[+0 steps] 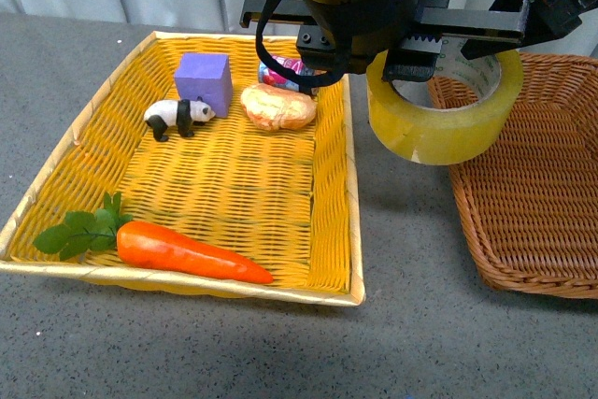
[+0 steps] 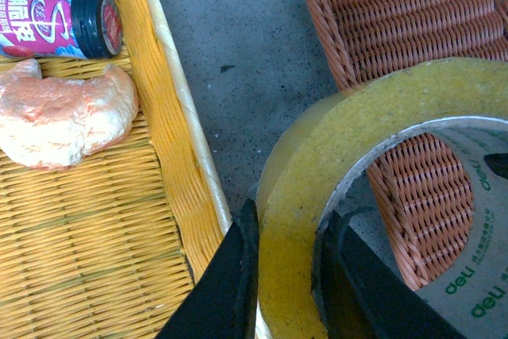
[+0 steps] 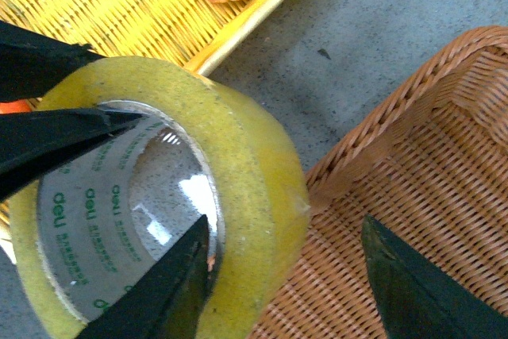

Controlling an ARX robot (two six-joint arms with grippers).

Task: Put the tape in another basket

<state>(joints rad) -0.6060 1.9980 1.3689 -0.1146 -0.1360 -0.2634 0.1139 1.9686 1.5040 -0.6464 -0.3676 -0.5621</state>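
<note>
Front view: tape held aloft between two baskets

The tape (image 1: pixel 447 128) is held above the grey strip (image 1: pixel 402 231) between the yellow basket (image 1: pixel 352 193) and the brown basket (image 1: pixel 533 193), overlapping the latter's rim. Its wall is pinched by the left gripper (image 2: pixel 286 299), with one finger inside the core. The right gripper (image 3: pixel 294 291) is spread wide and unclamped, straddling the wall. The roll is judged light and stiff, its outer face slick. The wall is best taken across its thickness.
</note>
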